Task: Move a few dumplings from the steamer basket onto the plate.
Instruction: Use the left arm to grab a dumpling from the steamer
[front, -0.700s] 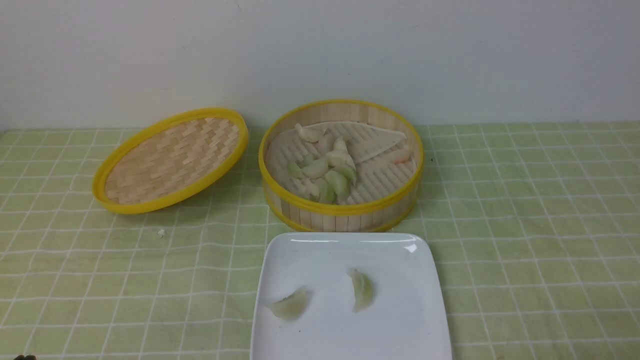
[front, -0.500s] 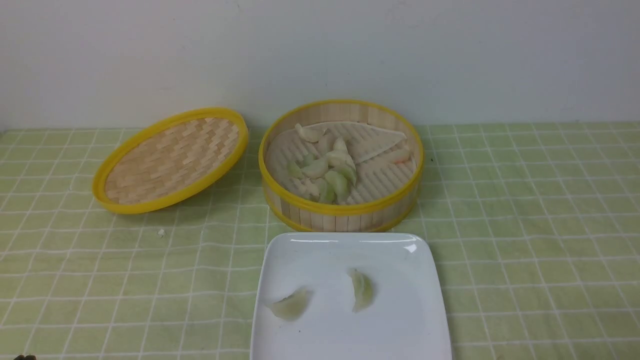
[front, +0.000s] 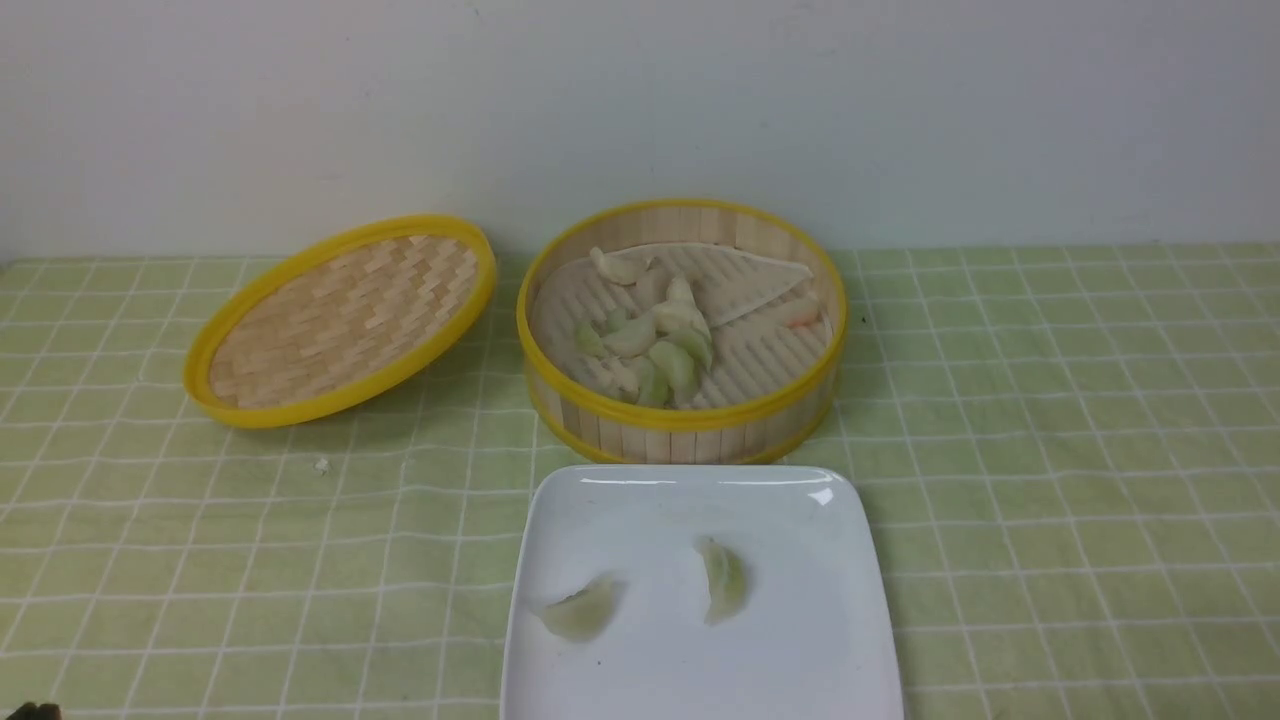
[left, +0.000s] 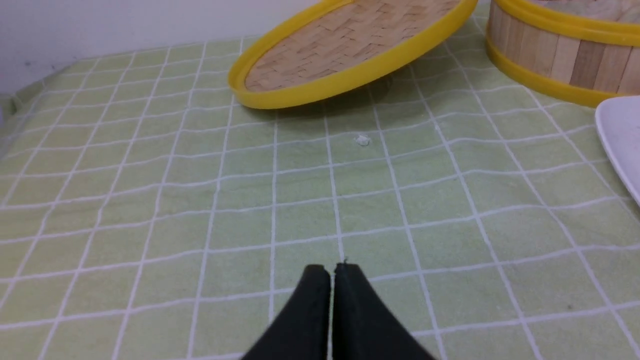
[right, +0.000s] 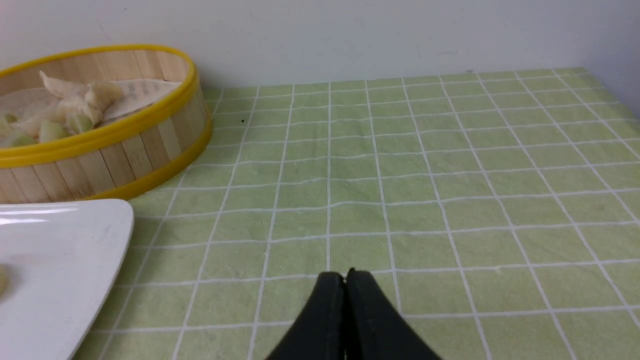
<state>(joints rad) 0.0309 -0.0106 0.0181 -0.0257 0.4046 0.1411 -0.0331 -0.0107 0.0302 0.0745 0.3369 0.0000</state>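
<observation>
The left end effector (left: 332, 267) is seen with its two black fingers pressed together and nothing held between them, low over bare green-checked table (front: 1050, 450). The right end effector (right: 345, 274) is likewise closed and empty. Ahead of the left end effector a small white crumb (left: 362, 141) lies alone on the cloth, and beyond it the woven yellow-rimmed lid (front: 340, 320) is tilted, its rim on the basket side raised off the table; whether that rim touches the basket cannot be told. The steamer basket (front: 680, 415) stands ahead of and between the two end effectors, forward and inward from each, and close to the wall. Its open top shows a cluster of pale green dumplings (front: 650, 345) piled toward the near-left of the floor, with a folded liner sheet (front: 745, 275) against the far wall. The white square plate (front: 800, 650) lies inward of both end effectors, its far edge just beside the basket's base and its near edge cut off by the frame. Two dumplings are placed on it, apart from each other: one (front: 580, 610) nearer the left edge, one (front: 724, 580) near the middle. Open table extends ahead of and outward from the right end effector up to the wall.
</observation>
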